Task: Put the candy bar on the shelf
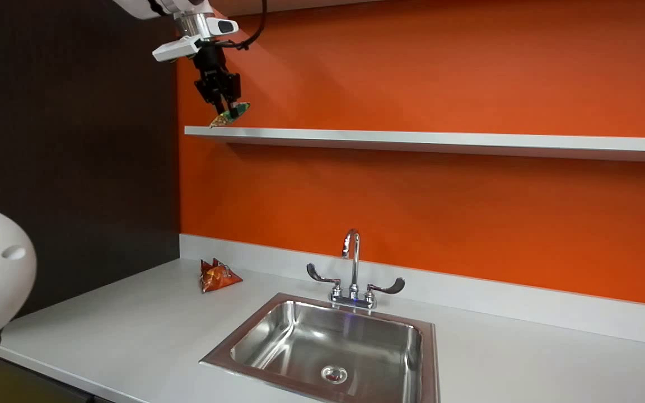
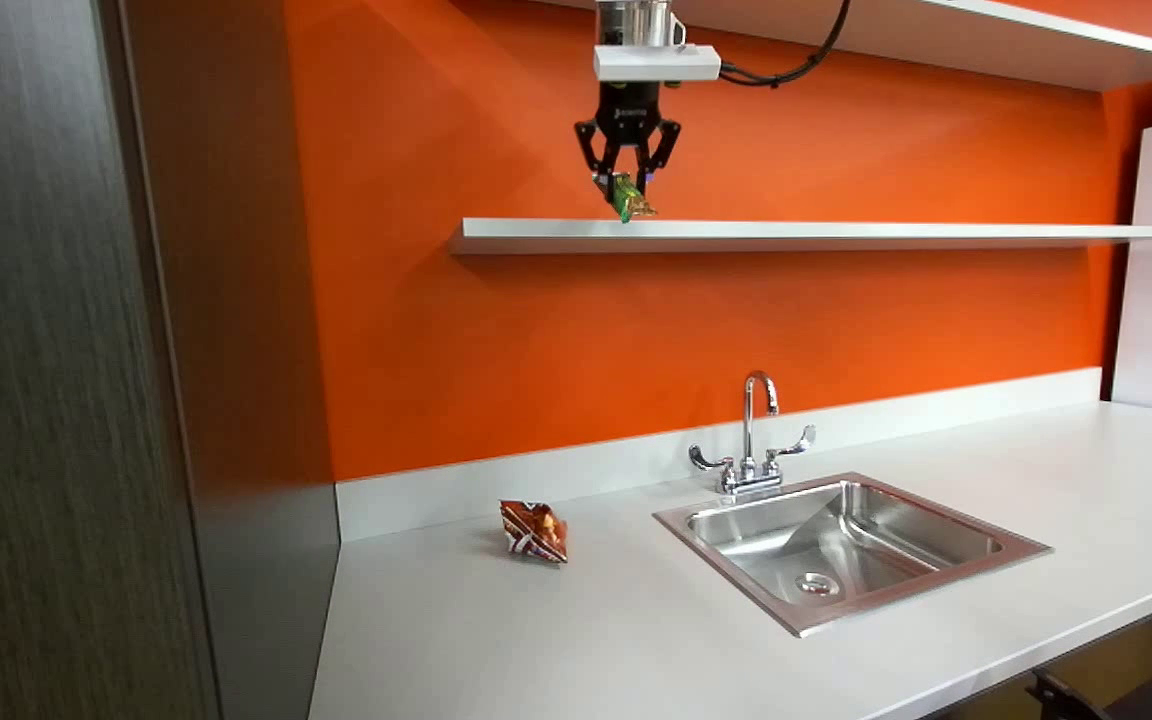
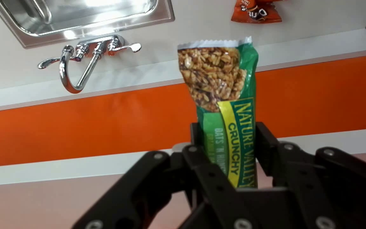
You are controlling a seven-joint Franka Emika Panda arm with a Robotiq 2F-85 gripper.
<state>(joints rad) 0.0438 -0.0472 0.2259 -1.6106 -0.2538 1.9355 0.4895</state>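
The candy bar is a green-wrapped oat bar with a yellow "Crunchy" band. My gripper is shut on its sides in the wrist view, one finger on each side, and the far end sticks out beyond the fingertips. In both exterior views the gripper points down and holds the bar tilted at the white shelf. The bar's lower end appears level with the shelf's top edge; I cannot tell whether it touches. The shelf's front edge also shows in the wrist view.
An orange snack bag lies on the counter below. A steel sink and faucet are to its right in both exterior views. A higher shelf runs above. A dark panel stands at the left.
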